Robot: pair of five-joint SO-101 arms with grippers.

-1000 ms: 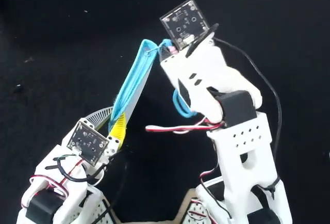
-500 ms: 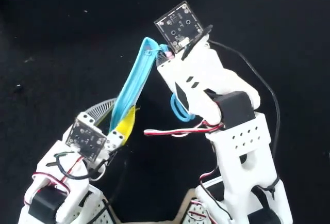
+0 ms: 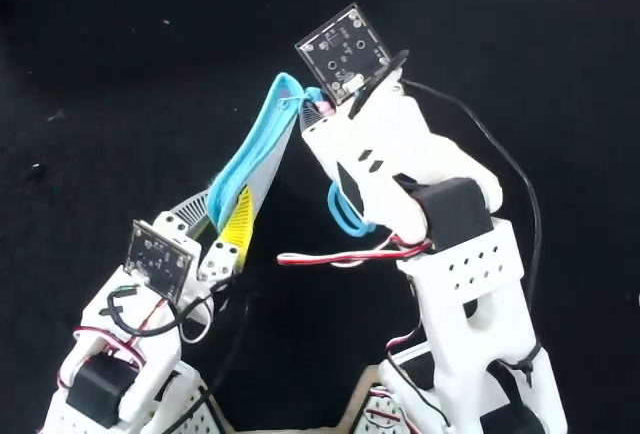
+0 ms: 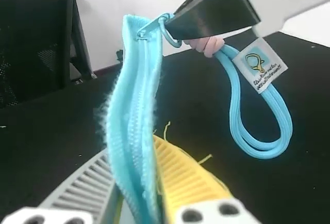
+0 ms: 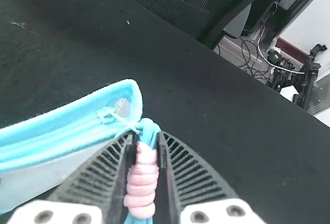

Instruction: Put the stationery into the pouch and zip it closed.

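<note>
- Holds a light-blue zip pouch (image 3: pixel 250 159) up off the black table (image 3: pixel 120 84), stretched at a slant between the two grippers.
- Clamps the pouch's lower end, nearer the arm bases, in the left gripper (image 3: pixel 222 216): a grey ribbed finger (image 4: pixel 82 193) on one face and a yellow ribbed finger (image 4: pixel 180 177) on the other, both pressed against the fabric.
- Pinches the upper, far end with the right gripper (image 3: pixel 315 109), its fingers (image 5: pixel 103 182) closed tight on a pink wrap (image 5: pixel 140 175) bound around a blue cord.
- Joins that cord to the end of the pouch through the zip's light-blue pull and its ring, just beside the right fingertips.
- Lets the rest of the cord hang as a blue loop (image 4: pixel 258 131) under the right gripper, clear of the table, with a white tag (image 4: pixel 263 65) sewn on near the pink wrap.
- Turns the zip (image 4: pixel 144 146) towards the left wrist camera, running the length of the narrow edge, with the teeth meeting along the stretch seen there.
- Keeps the pouch's sides flat and close together along the whole span.
- Cannot tell from any view whether stationery lies inside the pouch.
- Backs the table with a black chair (image 4: pixel 36 33) against a pale wall.
</note>
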